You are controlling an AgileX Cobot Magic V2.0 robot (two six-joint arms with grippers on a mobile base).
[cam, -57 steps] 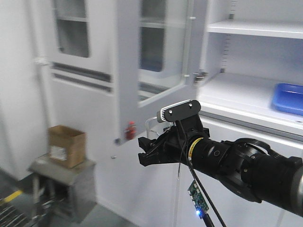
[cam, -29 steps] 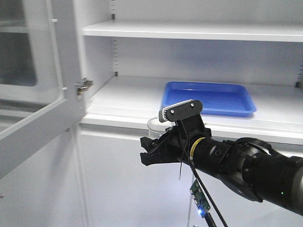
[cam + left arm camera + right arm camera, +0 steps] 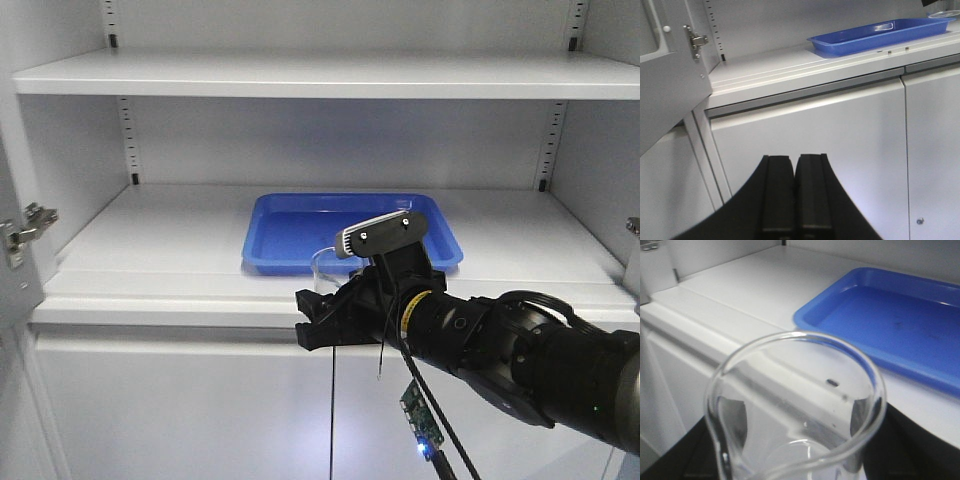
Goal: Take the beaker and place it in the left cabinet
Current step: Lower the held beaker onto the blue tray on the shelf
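Observation:
My right gripper [image 3: 318,322] is shut on the clear glass beaker [image 3: 324,266], held upright in front of the blue tray, at about the height of the front edge of the open grey cabinet's middle shelf [image 3: 150,230]. In the right wrist view the beaker's rim [image 3: 800,335] fills the frame, with dark fingers [image 3: 905,440] pressed on both sides of the gripper [image 3: 795,460]. The shelf [image 3: 740,290] lies just ahead. My left gripper [image 3: 795,165] is shut and empty, low before the cabinet's lower doors, and the shelf [image 3: 770,62] is above it.
A blue tray [image 3: 340,225] lies mid-shelf and also shows in the left wrist view [image 3: 875,32] and the right wrist view [image 3: 900,315]. An upper shelf [image 3: 320,75] spans above. An open door with a hinge [image 3: 665,75] stands at the left.
The front view has swung from the glazed door on the left to face the open shelves and blue tray squarely. The right arm holds the same pose with the beaker.

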